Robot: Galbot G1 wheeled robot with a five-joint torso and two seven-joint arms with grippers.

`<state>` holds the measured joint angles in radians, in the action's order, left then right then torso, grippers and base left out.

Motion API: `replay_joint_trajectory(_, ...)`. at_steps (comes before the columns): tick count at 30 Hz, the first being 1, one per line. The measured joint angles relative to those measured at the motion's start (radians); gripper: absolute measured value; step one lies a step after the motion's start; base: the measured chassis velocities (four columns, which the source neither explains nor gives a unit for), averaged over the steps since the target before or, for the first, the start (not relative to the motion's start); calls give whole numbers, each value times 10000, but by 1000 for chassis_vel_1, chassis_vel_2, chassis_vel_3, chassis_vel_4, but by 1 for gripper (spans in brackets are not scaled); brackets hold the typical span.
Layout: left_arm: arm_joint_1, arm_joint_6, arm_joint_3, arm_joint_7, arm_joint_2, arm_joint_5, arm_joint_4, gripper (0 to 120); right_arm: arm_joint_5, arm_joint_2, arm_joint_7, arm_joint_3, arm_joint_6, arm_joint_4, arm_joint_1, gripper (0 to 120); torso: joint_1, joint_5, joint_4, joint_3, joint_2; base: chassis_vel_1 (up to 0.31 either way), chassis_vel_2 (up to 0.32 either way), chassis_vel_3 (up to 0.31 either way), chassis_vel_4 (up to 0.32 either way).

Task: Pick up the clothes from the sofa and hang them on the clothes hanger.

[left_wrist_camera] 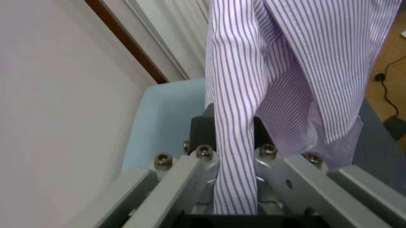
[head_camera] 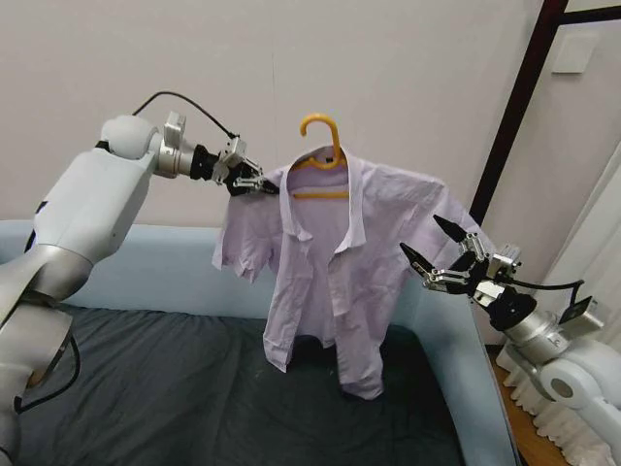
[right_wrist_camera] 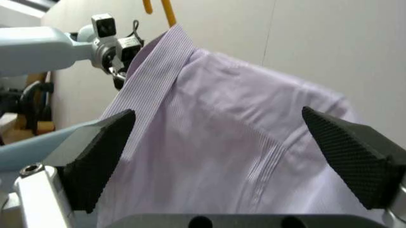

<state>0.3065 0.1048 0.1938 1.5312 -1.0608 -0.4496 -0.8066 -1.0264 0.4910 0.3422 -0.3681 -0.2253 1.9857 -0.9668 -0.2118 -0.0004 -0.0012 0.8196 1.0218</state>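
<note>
Found the shirt (head_camera: 330,257) clear of the sofa (head_camera: 146,388), already draped over the hanger (head_camera: 320,126). Pinched one shoulder in the left gripper (head_camera: 259,184). Held the right gripper (head_camera: 419,234) spread wide, cloth just ahead. Seemingly left only the right grip, then release.

One shirt (head_camera: 330,262), one hanger (head_camera: 338,146), one sofa (head_camera: 146,277).

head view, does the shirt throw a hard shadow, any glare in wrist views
head view: soft light, no hard shadow from the shirt on the wall; left wrist view: mild sheen on bolts of left gripper, jaws shut on shirt; right wrist view: no glare on right gripper, jaws open
</note>
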Motion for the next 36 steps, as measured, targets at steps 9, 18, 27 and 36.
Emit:
replay_joint_trajectory(9, -923, 243, 5, -3, -267, 499, -323, 1, 27, -1223, 407, -237, 1193, -107, 226, 100, 0, -1, 0, 1, 0, 0, 0, 0, 0)
replay_joint_trajectory(18, -1257, 307, 178, -13, -429, 557, -782, 1, 568, -1723, 1921, -24, 2553, -701, 439, 100, 0, 0, -1, 0, 0, 0, 0, 0, 0)
replay_joint_trajectory(27, -1552, 318, 511, -18, -428, 693, -1270, 1, 1453, -1828, 2731, 545, 2859, -1152, 713, 100, 0, -1, 1, 0, 0, 0, 0, 0, 0)
replay_joint_trajectory(36, -1606, 326, 684, -22, -548, 841, -1370, 1, 2463, -1714, 3745, 482, 3317, -1424, 692, 72, 0, -1, 0, 0, 0, 0, 0, 0, 0)
